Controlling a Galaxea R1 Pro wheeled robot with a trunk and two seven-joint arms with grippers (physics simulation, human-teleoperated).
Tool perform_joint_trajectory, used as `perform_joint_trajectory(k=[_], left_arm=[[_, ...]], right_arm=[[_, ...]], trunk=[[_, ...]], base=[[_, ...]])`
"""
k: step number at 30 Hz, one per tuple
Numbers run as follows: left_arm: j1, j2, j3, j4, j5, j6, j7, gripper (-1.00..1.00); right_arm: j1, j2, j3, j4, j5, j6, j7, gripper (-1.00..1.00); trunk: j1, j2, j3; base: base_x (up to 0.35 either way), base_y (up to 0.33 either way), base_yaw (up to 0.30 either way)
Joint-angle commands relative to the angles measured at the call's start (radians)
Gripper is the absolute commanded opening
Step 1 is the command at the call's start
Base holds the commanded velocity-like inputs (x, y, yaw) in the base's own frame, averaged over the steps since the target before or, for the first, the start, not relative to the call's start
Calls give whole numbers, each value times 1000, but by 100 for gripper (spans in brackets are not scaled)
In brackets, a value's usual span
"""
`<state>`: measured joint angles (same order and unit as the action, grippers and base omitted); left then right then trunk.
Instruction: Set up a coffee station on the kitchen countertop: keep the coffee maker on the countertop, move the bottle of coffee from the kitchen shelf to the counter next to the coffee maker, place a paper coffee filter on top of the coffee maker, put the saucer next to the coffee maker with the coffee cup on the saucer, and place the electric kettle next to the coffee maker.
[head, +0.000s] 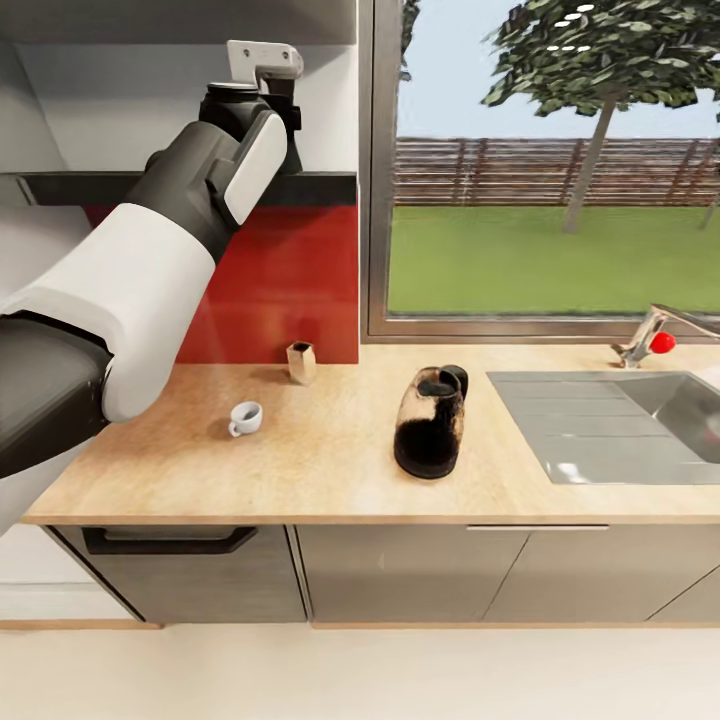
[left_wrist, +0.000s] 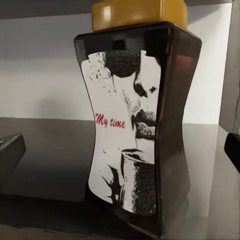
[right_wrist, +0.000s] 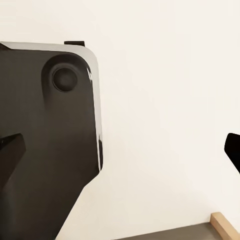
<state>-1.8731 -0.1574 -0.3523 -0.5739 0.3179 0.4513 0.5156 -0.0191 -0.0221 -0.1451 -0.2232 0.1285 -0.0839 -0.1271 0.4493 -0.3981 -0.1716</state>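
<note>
Light wood countertop (head: 330, 470) under window (head: 545, 170), lawn and fence outside; steel sink (head: 610, 425) at right, red backsplash (head: 290, 285) at left. Coffee maker (head: 431, 421), coffee cup (head: 245, 418), paper coffee filter (head: 301, 362) on counter, well apart. Left arm raised to dark shelf (head: 320, 188). Bottle of coffee (left_wrist: 137, 117) upright on shelf, yellow lid, label reads "My time", standing between spread fingers of left gripper (left_wrist: 120, 150), untouched. Right gripper (right_wrist: 120, 145) fingers spread wide, empty.

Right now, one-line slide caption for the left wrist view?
Open left tool lined up on the coffee bottle standing upright on the kitchen shelf.
</note>
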Motion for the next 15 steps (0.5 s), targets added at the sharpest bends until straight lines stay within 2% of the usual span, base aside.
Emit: perform_joint_trajectory(k=[1,8,12,15], left_arm=[[-1,1,-7,0,10,2,9,100],[-1,1,-7,-1,10,2,9,100],[-1,1,-7,-1,10,2,9,100],[0,1,-7,-1,10,1,9,100]], right_arm=[[-1,1,-8,1,10,-4,-1,100],[-1,1,-8,1,11,-4,-1,100],[-1,1,-8,1,10,-4,-2,100],[-1,1,-8,1,10,-4,-1,100]], trunk=[[1,-2,-2],[1,-2,-2],[1,-2,-2],[1,-2,-2]], base=[[56,0,0],[18,0,0],[200,0,0],[75,0,0]])
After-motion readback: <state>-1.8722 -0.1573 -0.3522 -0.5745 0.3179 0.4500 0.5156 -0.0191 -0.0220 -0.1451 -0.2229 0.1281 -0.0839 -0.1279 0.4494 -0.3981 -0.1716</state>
